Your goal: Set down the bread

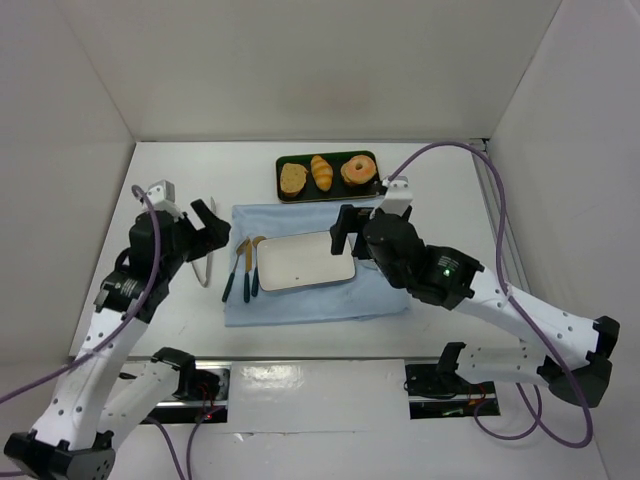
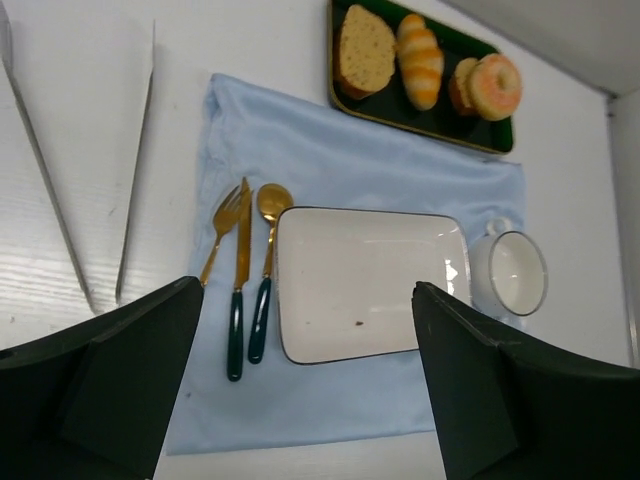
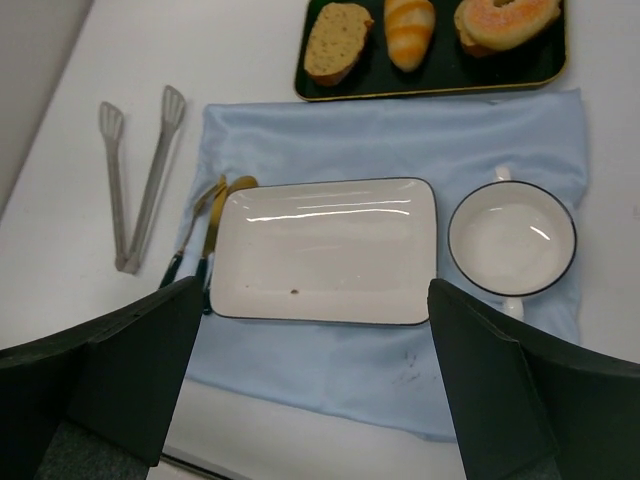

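The bread (image 1: 357, 171) is a golden ring-shaped bun lying at the right end of a dark green tray (image 1: 327, 195) at the back of the table. It also shows in the left wrist view, bread (image 2: 495, 85), and cut by the top edge in the right wrist view, bread (image 3: 505, 18). My left gripper (image 1: 208, 228) hovers open to the left of the blue cloth, with nothing between its fingers (image 2: 110, 380). My right gripper (image 1: 362, 218) stands open just in front of the tray, above the plate's right end, and is empty too.
A toast slice (image 1: 292, 178) and a striped roll (image 1: 321, 172) share the tray. On the blue cloth (image 1: 300, 305) lie a white rectangular plate (image 1: 305, 262), gold cutlery (image 1: 245, 268) and a white cup (image 3: 512, 238). Metal tongs (image 1: 207, 245) lie left of the cloth.
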You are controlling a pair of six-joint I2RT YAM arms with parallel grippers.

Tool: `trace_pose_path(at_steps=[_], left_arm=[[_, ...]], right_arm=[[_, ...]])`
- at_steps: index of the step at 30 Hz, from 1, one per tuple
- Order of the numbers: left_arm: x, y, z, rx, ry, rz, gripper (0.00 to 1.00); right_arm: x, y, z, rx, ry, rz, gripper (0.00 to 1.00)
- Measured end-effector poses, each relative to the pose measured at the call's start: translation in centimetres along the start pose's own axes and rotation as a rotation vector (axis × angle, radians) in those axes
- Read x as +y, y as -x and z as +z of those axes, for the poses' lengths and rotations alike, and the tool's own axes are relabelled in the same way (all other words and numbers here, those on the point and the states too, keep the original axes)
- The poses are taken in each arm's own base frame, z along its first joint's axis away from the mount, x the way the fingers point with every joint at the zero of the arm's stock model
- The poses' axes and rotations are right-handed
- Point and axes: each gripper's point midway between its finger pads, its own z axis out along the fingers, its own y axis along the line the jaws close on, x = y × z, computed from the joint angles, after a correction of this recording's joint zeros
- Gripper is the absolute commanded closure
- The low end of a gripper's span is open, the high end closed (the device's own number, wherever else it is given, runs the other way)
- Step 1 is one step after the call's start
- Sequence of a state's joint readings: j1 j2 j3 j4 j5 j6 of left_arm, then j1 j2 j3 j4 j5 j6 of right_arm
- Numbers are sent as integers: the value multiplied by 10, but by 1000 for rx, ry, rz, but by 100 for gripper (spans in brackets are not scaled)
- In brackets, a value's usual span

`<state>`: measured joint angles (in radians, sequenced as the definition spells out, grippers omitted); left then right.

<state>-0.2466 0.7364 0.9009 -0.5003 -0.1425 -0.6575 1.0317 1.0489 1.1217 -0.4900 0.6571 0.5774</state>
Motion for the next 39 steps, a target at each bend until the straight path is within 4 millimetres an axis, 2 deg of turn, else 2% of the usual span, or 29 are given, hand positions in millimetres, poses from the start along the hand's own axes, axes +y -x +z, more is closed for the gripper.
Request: trace_pose_path(at_steps=[5, 8, 14, 19, 24, 28, 34, 39], left_arm=[[23, -22, 29, 106, 142, 22, 0], [38, -29, 41, 154, 237, 43, 0], [52, -26, 49, 125, 320, 72, 9], [57, -27, 57, 119, 345, 77, 8], [81, -61, 80, 251, 475, 130, 1], [97, -80, 87, 343, 563, 172, 0], [105, -81, 90, 362, 616, 157, 0], [122, -77, 93, 359, 670, 103, 0]], right_arm=[[-5, -7, 14, 63, -60, -37, 0], [-8, -15, 14, 98, -62, -62, 0], [-15, -10, 16, 103, -71, -67, 0], [-22, -10, 21, 118, -84, -61, 0], [-33, -16, 32, 162, -104, -56, 0], [-44, -14, 37, 178, -113, -49, 0], [-59, -9, 43, 196, -120, -34, 0], [-67, -5, 45, 207, -117, -23, 0]])
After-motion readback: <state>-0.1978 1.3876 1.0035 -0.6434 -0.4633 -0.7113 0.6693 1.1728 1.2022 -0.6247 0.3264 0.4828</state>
